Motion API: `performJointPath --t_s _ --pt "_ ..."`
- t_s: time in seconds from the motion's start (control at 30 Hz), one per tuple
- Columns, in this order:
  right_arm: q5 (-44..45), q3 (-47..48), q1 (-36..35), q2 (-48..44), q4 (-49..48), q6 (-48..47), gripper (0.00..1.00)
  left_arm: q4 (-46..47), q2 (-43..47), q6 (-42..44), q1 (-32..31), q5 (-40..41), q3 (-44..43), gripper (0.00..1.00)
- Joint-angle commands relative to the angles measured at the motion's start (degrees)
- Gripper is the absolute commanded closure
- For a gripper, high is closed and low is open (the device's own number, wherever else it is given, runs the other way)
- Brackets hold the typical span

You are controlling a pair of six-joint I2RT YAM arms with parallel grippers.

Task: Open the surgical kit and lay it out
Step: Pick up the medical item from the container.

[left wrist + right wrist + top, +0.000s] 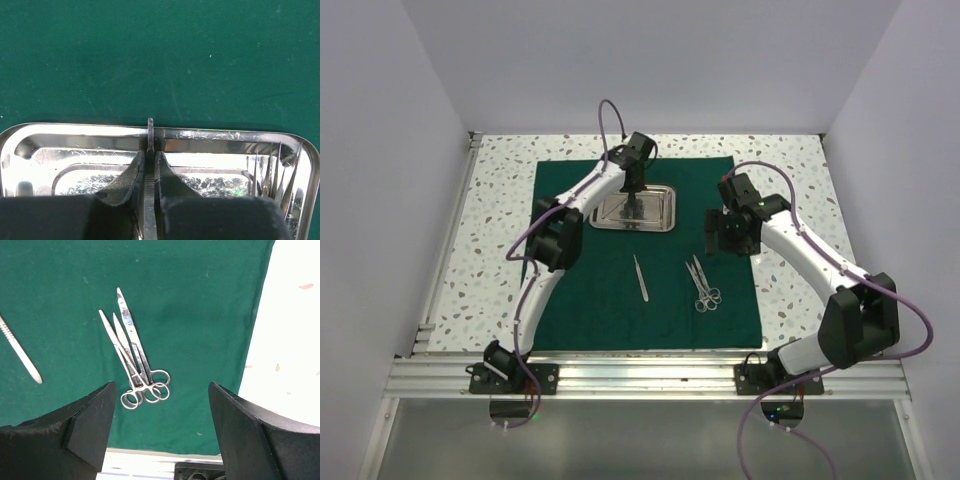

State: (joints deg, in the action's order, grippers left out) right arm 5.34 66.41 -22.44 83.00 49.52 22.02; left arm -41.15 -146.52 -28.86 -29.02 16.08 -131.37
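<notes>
Steel tray sits on the spread green drape, with the left end effector pinched tight on a slim flat instrument above it.
Right end effector gapes wide, holding nothing, above scissors lying on the drape near a lone thin tool; pointed steel tips lean in the tray's corner.

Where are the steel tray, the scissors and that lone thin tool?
steel tray (pixel 670 210): top external view, right edge.
scissors (pixel 135 365): right wrist view, where the shanks overlap.
thin tool (pixel 640 277): top external view, mid-shaft.
</notes>
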Motion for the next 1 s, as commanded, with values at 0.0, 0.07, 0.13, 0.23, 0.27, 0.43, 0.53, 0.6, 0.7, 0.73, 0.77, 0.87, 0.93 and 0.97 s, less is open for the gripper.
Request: performJointPath --t_s 0.0,0.07,0.13,0.23,0.27,0.43,0.53,0.6,0.7,0.73,0.77,0.87,0.93,0.97 --pt "0.8 1.8 0.2 0.8 -0.5 -0.2 0.22 -1.2 -2.7 0.8 0.3 -0.5 -0.8 1.0" --pt "0.5 2.1 0.2 1.1 -0.6 -0.2 0.22 -1.0 -2.3 1.2 0.4 -0.9 -0.6 1.0" --pt "0.0 2.2 0.2 1.3 -0.9 -0.3 0.22 -0.8 -1.7 1.3 0.7 -1.3 -0.6 1.0" --pt "-0.4 2.8 0.3 1.7 -1.2 -0.2 0.22 -0.6 0.3 1.2 1.6 -2.0 -0.6 1.0" --pt "-0.5 3.2 0.3 1.9 -1.2 -0.3 0.22 -0.4 1.7 1.1 1.9 -2.2 -0.7 1.0" --pt "-1.3 8.0 0.2 3.2 -0.7 -0.8 0.22 -0.9 5.5 0.7 3.7 -2.6 -1.8 1.0" --pt "-2.1 11.9 0.3 4.7 0.0 -1.1 0.23 -1.7 8.6 0.7 4.4 -2.6 -3.2 1.0" --pt "-2.8 14.6 0.3 5.9 0.6 -1.3 0.22 -2.4 10.3 0.2 4.6 -2.7 -2.8 1.0" --pt "-4.1 16.7 0.3 7.3 0.9 -1.2 0.22 -2.5 14.8 -1.6 4.3 -3.9 0.6 1.0" --pt "-4.4 17.0 0.2 7.5 0.8 -1.2 0.22 -2.4 17.4 -2.2 3.9 -4.0 2.0 1.0" --pt "-4.7 17.2 0.3 7.8 1.0 -1.2 0.22 -2.1 18.7 -3.1 3.5 -4.2 5.0 1.0" --pt "-5.1 17.7 0.2 8.4 1.5 -1.2 0.23 -2.2 24.2 -5.6 2.0 -4.6 10.8 1.0" --pt "-4.8 17.5 0.3 8.2 1.5 -1.4 0.23 -2.5 28.3 -7.0 0.5 -4.7 14.2 1.0" --pt "-4.7 17.4 0.3 8.1 1.5 -1.5 0.23 -2.6 29.7 -8.3 -0.1 -4.6 18.3 1.0"
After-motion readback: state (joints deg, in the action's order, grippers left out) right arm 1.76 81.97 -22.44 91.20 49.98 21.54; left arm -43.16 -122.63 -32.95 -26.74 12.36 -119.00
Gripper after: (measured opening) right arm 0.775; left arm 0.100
